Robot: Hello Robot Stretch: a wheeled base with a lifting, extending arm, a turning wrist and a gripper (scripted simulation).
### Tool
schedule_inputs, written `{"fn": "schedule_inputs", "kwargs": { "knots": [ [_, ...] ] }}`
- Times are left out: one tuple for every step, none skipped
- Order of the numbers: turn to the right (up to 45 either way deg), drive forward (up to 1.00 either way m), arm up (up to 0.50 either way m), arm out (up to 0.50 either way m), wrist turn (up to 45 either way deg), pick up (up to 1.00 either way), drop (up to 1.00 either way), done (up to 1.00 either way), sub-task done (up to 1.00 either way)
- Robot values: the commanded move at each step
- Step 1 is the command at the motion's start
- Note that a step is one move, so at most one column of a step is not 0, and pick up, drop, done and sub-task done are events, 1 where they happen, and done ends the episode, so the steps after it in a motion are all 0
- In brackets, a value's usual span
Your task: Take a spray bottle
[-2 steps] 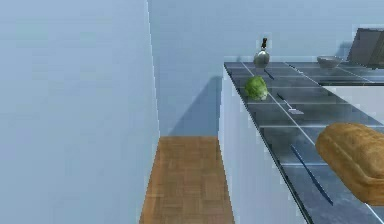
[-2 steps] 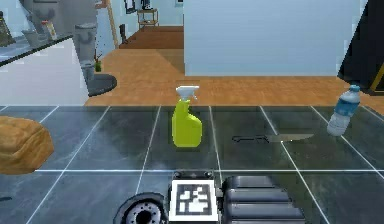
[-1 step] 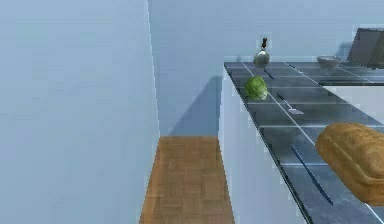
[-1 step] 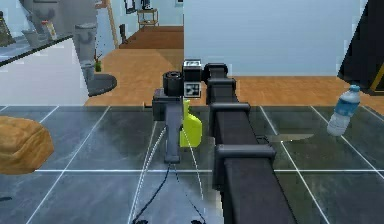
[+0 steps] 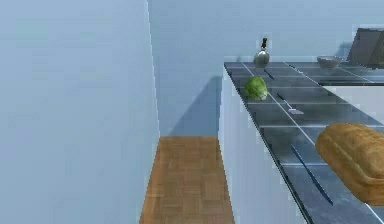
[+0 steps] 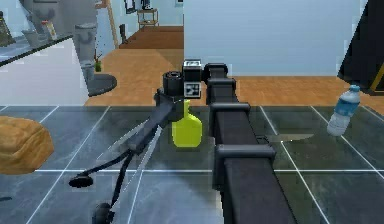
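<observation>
yellow-green plastic spray bottle (image 6: pixel 187 131) upright on dark tiled tabletop (image 6: pixel 300 150), beside pincer (image 6: pixel 90 196) body, up-right of its fingertips in arm side view; pincer carries nothing; finger spread can't tell

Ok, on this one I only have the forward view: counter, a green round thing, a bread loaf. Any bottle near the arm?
Observer: Yes, in the arm side view a yellow-green bottle stands on the counter just left of the arm.
Operator: And the end effector?
Observer: The end effector points toward that view's lower left, fingertips over bare tile, right of the bread loaf.
Operator: Anything else?
Observer: A clear bottle stands on the counter at that view's right.
</observation>
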Motion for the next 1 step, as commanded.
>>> {"fn": "schedule_inputs", "kwargs": {
  "knots": [
    [0.0,0.0,0.0,0.0,45.0,0.0,0.0,0.0,0.0]
  ]
}}
